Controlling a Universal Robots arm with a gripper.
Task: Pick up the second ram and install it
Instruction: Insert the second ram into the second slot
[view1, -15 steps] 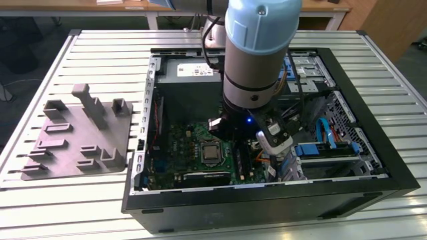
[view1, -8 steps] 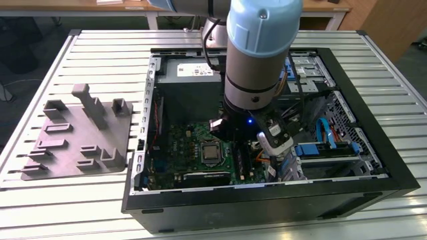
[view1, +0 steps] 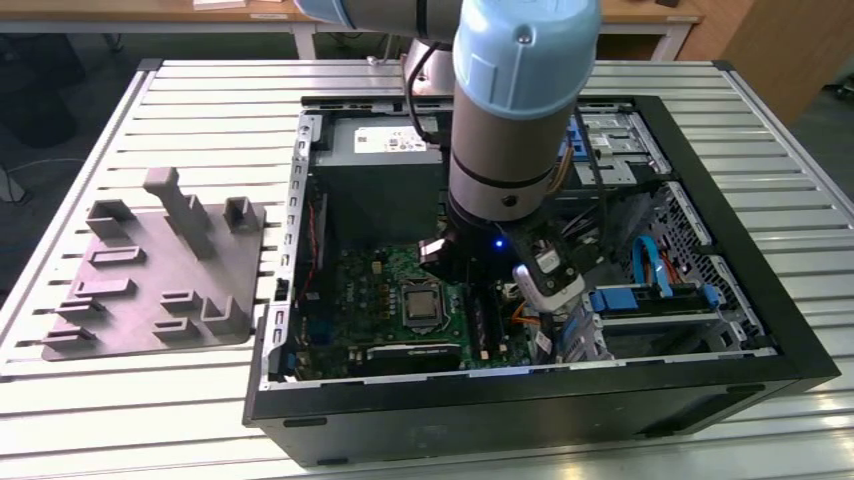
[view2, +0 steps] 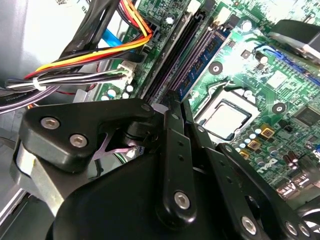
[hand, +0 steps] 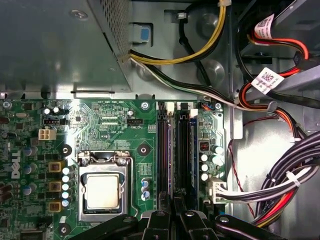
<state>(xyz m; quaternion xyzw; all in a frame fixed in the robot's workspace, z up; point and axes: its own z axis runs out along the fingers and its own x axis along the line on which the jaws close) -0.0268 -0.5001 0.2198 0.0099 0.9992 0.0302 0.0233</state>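
My gripper (hand: 175, 202) is down inside the open computer case (view1: 534, 400), at the near end of the long memory slots beside the CPU socket (hand: 102, 192). Its fingers (view2: 170, 140) are drawn close together. The second ram (hand: 172, 150) is a thin dark strip seen edge-on, running away from the fingertips along a slot on the green board (hand: 115, 125). In the second wrist view the ram (view2: 172, 55) lies in line with the black slots, and my gripper (view2: 172, 105) pinches its near end. In the exterior view the arm (view1: 514, 120) covers only the far part of the slots.
Bundles of coloured cables (hand: 280, 185) hang close beside the slots, and more cables (view2: 85, 65) cross near the fingers. The metal power supply box (hand: 55, 45) borders the board. A grey holder tray (view1: 147, 290) with upright posts stands outside the case at the exterior view's left.
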